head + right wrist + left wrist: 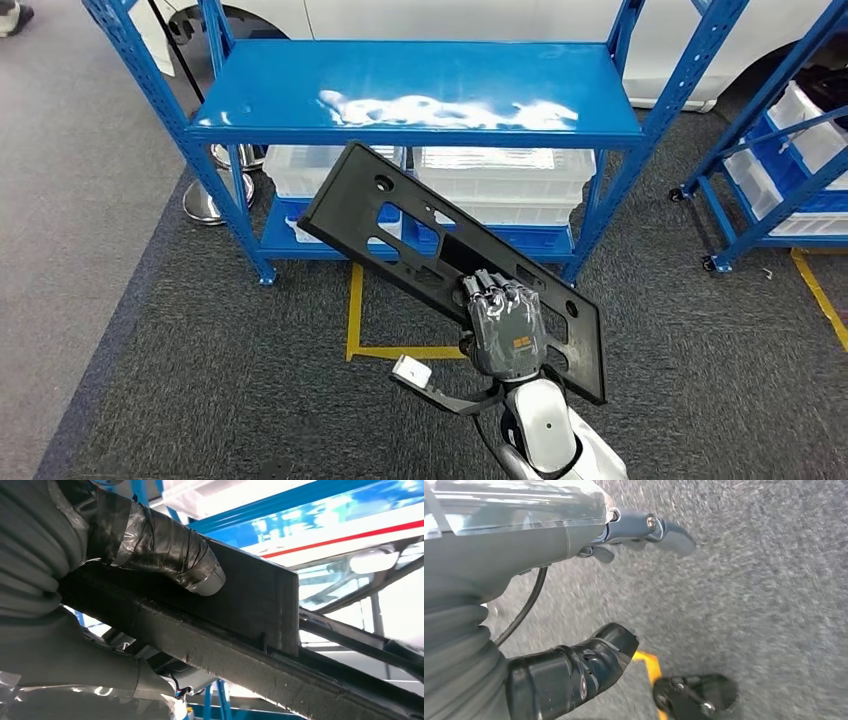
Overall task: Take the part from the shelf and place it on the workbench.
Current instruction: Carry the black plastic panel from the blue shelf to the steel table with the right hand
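The right hand (503,325) grips the part (400,225), a long flat black plate with cut-out slots and round holes, clear of the blue shelf (420,85) and above the grey carpet (200,380). The fingers (495,292) curl over one long edge near the middle, and in the right wrist view the taped thumb (170,555) presses on the plate's flat face beside a raised rib, so the plate is pinched between thumb and fingers. About half of the plate's length reaches out past the fingers toward the shelf, tilted, with its far corner just under the shelf's upper deck in the picture.

The plate looks like stiff moulded plastic: light enough for one hand, rigid, not fragile, and grainy. Held close to its middle, it will likely lever little against the fingers but could twist or slip as the robot turns toward the bench. A hold on a rib or slot edge would be steadier.

The left hand (644,530) hangs over the carpet with its fingers apart, holding nothing.
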Robot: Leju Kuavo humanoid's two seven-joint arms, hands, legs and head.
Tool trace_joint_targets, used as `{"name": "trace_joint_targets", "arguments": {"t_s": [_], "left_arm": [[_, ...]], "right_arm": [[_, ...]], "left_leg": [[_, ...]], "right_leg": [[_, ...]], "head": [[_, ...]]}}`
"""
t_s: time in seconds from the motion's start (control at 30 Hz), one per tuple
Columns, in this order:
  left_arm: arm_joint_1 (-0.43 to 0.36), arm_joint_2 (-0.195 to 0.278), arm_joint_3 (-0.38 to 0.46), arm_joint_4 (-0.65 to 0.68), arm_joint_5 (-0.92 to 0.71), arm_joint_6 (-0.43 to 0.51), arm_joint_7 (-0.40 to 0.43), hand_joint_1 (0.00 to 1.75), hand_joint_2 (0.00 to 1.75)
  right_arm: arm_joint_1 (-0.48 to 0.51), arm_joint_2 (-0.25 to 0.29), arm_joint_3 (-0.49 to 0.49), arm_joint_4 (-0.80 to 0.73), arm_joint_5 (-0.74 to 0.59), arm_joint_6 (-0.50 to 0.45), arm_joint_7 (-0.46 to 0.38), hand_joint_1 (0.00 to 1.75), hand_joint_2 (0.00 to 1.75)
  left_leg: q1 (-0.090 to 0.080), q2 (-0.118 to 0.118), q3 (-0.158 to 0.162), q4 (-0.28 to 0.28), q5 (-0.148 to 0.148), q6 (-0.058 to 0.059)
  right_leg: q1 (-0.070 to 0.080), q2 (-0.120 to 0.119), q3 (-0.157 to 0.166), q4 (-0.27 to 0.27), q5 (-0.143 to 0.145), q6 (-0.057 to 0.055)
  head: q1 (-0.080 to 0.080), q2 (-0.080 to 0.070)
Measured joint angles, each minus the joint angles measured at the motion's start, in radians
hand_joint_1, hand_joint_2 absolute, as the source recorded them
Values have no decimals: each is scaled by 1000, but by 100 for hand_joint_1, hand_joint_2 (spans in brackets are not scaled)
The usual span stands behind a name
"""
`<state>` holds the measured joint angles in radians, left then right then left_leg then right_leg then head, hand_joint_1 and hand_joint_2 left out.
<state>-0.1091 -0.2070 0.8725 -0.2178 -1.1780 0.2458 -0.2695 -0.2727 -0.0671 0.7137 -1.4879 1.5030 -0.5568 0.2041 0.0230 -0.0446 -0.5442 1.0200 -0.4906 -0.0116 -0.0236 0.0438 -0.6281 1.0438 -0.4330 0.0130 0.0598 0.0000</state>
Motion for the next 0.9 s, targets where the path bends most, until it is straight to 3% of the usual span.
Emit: {"name": "trace_joint_targets", "arguments": {"t_s": [0.07,0.1,0.2,0.23,0.27,0.33,0.4,0.47,0.53,0.6,0.67,0.73,0.77,0.8,0.83,0.9], "left_arm": [[-1,0,0,0,0,0,0,0,175],[-1,0,0,0,0,0,0,0,175],[0,0,0,0,0,0,-1,0,175],[0,0,0,0,0,0,-1,0,175],[0,-1,0,0,0,0,-1,0,175],[-1,-1,0,0,0,0,-1,0,175],[-1,-3,0,0,1,1,-2,0,175],[0,-4,0,0,1,2,-3,0,175],[1,-4,0,0,2,2,-3,0,175],[0,-4,0,0,2,3,-3,0,175],[2,-4,0,0,2,4,-4,0,175],[5,-4,0,0,2,4,-4,0,175],[6,-4,0,0,3,4,-4,0,175],[7,-4,0,0,3,4,-4,0,175],[7,-4,0,0,4,5,-4,0,175],[9,-4,1,1,8,5,-6,0,175]], "right_arm": [[9,1,-11,-1,-5,-3,-2,175,175],[12,1,-17,-2,-8,-4,-3,175,175],[19,1,-28,-2,-14,-6,-7,175,175],[23,1,-31,-2,-16,-7,-7,175,175],[28,1,-34,-2,-17,-7,-8,175,175],[36,1,-42,-3,-21,-10,-8,175,175],[42,1,-54,-10,-27,-23,-8,175,175],[57,0,-71,-23,-32,-45,-9,175,175],[79,-1,-92,-38,-33,-60,-11,175,175],[95,-3,-109,-50,-32,-66,-14,175,175],[102,-3,-118,-57,-32,-70,-16,175,175],[110,-3,-124,-59,-32,-72,-16,175,175],[115,-4,-128,-60,-32,-73,-16,175,175],[122,-4,-132,-63,-32,-74,-16,175,175],[128,-4,-137,-67,-32,-78,-16,175,175],[147,-4,-153,-84,-30,-94,-19,175,175]], "left_leg": [[1,18,-1,-7,9,16],[1,27,-2,-12,14,25],[-5,56,-6,-14,19,39],[-8,65,-7,-14,19,40],[-10,75,-8,-12,18,41],[-15,92,-8,-9,16,42],[-21,107,-9,-4,12,38],[-27,123,-10,-1,9,32],[-28,138,-8,-2,4,25],[-26,114,-19,29,-25,15],[-20,71,-62,136,-89,6],[-15,55,-114,254,-134,0],[-13,54,-124,274,-129,-2],[-11,53,-115,253,-105,-4],[-8,48,-91,199,-68,-5],[-1,8,-36,72,-10,-5]], "right_leg": [[-2,-4,-8,9,-7,11],[-2,-13,-21,37,-28,15],[-1,-33,-95,210,-119,19],[0,-33,-111,252,-131,19],[1,-35,-110,259,-125,17],[6,-50,-57,170,-71,7],[19,-91,5,50,-34,-8],[30,-111,22,4,-32,-19],[27,-93,21,-3,-27,-28],[20,-74,22,-12,-20,-41],[15,-54,21,-16,-14,-49],[15,-31,19,-15,-13,-51],[15,-19,19,-13,-13,-51],[14,-7,19,-11,-13,-50],[12,6,19,-9,-14,-48],[10,28,15,0,-16,-39]], "head": [[1,0],[1,0],[2,0],[2,0],[2,0],[2,0],[2,0],[1,0],[1,0],[1,0],[1,0],[1,0],[1,0],[1,0],[1,0],[1,0]]}}
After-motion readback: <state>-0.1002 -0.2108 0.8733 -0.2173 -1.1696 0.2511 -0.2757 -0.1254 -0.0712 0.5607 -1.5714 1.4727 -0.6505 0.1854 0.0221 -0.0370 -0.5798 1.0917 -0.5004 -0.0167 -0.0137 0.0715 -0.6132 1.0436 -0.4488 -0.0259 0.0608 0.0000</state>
